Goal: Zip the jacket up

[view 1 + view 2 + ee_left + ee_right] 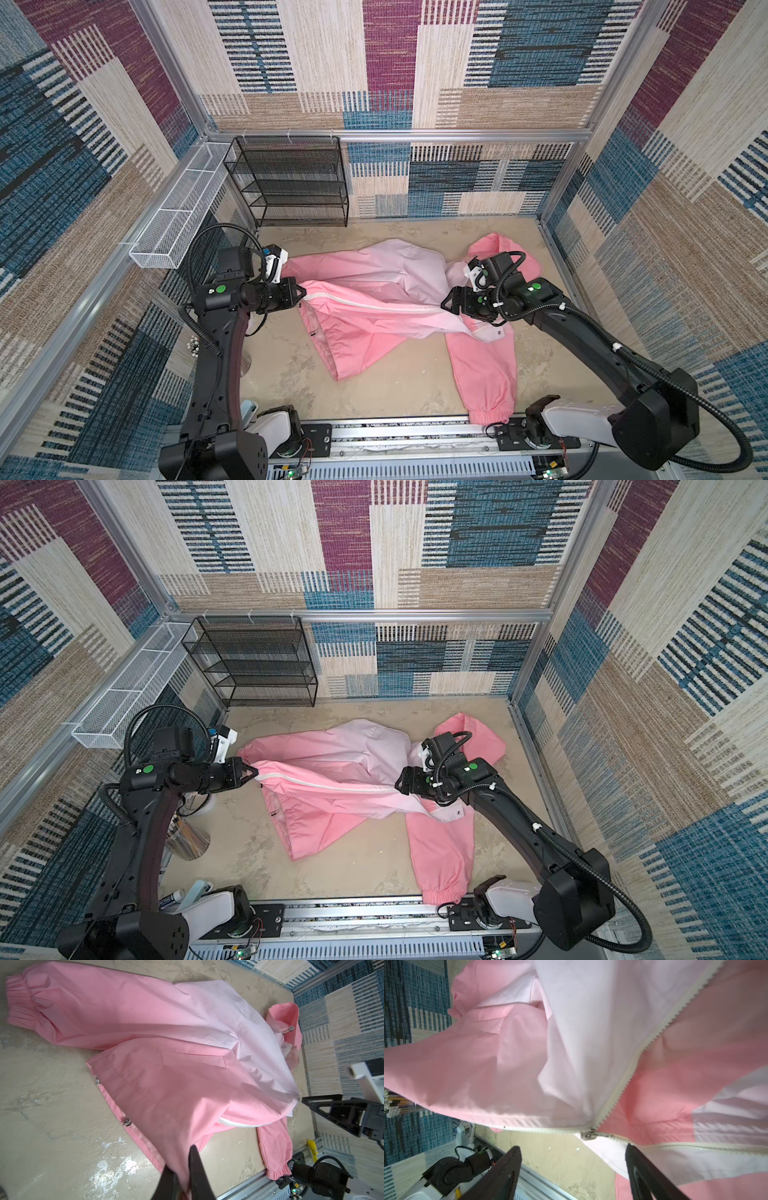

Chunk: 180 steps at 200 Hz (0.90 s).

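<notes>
The pink jacket (374,320) (332,804) lies spread across the table, hood toward the right. Its white zipper (374,303) runs stretched from my left gripper (302,293) (253,771) to the right one. In the left wrist view the left gripper (180,1159) is shut on the jacket (166,1084), with pink hem cloth pinched between the black fingers. My right gripper (446,301) (400,781) (573,1148) stands open. The metal zipper slider (586,1134) sits just ahead of its jaws, untouched. Beyond the slider the two toothed halves (654,1036) part over the jacket (488,1064).
A black mesh shelf (291,183) stands at the back left, and a white mesh basket (178,212) hangs on the left wall. A metal cup (189,841) sits under the left arm. One sleeve cuff (490,415) reaches the front rail (399,432).
</notes>
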Motion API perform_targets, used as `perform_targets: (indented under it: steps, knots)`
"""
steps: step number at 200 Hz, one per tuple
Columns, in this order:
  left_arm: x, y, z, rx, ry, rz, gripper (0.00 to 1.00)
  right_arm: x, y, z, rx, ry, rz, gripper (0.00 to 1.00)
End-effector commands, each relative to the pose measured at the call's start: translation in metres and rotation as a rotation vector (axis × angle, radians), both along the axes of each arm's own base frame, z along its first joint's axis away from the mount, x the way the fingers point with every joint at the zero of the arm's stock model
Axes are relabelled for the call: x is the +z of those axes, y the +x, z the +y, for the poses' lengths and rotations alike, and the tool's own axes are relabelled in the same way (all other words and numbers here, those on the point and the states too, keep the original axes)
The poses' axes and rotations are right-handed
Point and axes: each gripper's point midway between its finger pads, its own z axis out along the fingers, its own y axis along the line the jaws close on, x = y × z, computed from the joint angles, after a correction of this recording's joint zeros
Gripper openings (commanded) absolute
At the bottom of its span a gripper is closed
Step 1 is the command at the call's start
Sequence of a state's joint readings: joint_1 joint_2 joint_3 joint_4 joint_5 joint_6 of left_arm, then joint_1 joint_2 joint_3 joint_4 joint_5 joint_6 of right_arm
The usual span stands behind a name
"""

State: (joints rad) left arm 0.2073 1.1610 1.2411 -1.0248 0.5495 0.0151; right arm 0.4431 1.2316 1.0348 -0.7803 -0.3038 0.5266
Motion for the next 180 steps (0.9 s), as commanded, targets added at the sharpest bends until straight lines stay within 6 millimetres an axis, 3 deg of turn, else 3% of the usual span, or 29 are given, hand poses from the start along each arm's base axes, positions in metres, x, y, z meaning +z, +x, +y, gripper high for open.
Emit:
perform_targets:
  steps: [1,25,33,45,87,131,148,161,180]
  knots:
    - [0.002,-0.007,0.019,0.017,0.113,0.01,0.0,0.013,0.013,-0.002,-0.028,0.007,-0.089,0.83]
    - [0.04,-0.015,0.072,0.238,0.258,-0.103,0.0,-0.001,0.026,-0.013,-0.057,-0.054,-0.08,0.84]
    - [0.051,-0.017,0.08,0.28,0.276,-0.149,0.0,-0.003,0.035,-0.017,-0.078,-0.048,-0.087,0.85]
    - [0.054,-0.014,0.08,0.281,0.256,-0.152,0.0,-0.003,0.053,-0.024,-0.133,-0.012,-0.117,0.85]
    - [0.038,-0.015,0.07,0.273,0.174,-0.136,0.0,-0.017,0.089,0.0,-0.122,0.149,-0.138,0.84]
    - [0.041,-0.013,0.069,0.267,0.169,-0.13,0.0,-0.056,0.116,0.012,-0.107,0.16,-0.132,0.77]
    - [0.043,-0.011,0.068,0.267,0.154,-0.142,0.0,-0.067,0.136,-0.005,-0.185,0.125,-0.153,0.64]
    - [0.049,-0.004,0.065,0.257,0.126,-0.169,0.0,-0.057,0.152,-0.021,-0.254,0.175,-0.204,0.33]
    - [0.06,0.008,0.06,0.24,0.072,-0.194,0.0,-0.028,0.176,-0.023,-0.254,0.221,-0.277,0.05]
